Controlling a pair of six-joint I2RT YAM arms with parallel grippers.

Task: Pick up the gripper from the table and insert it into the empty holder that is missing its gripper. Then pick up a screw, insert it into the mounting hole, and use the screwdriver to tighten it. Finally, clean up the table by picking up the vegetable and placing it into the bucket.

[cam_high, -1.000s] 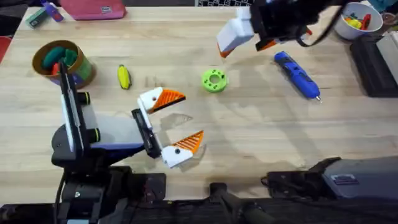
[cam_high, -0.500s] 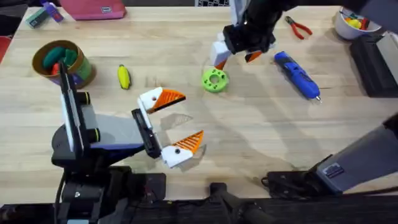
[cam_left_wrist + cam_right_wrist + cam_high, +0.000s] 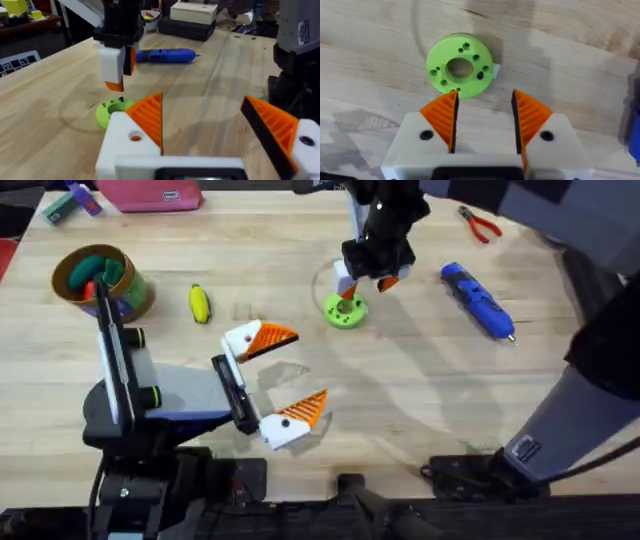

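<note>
Surface: a pale wooden table (image 3: 420,410), with clutter along its far edge at the top of the overhead frame.
Right gripper: the right gripper (image 3: 484,116) hangs tips-down over a green disc (image 3: 345,310) just above centre frame; its orange pads (image 3: 442,116) stand spread with a clear gap and nothing between them.
Right arm pose: it reaches in from the lower right, rising large and dark across the right side of the frame, with the wrist turned straight down at the disc.
Left gripper: the left gripper (image 3: 282,378) sits low at lower centre-left, fingers wide apart and empty, pointing right along the table.
Left arm pose: folded close over its base at the lower left.
Step in hand: I'd judge the first stage, or the screw-picking one; the disc has small holes and may carry screws, though I can't make that out.
Next move: probably a short descent with the pads centred on whatever small part is wanted, then a careful pinch.
Screwdriver: the screwdriver (image 3: 478,300) lies untouched at upper right, right of the disc.
Vegetable: the vegetable (image 3: 199,303) lies at upper left, between the disc and the bucket.
Bucket: the bucket (image 3: 92,278) stands at far upper left with toy pieces inside.
Pliers: red-handled pliers (image 3: 481,224) rest near the top right edge.
</note>
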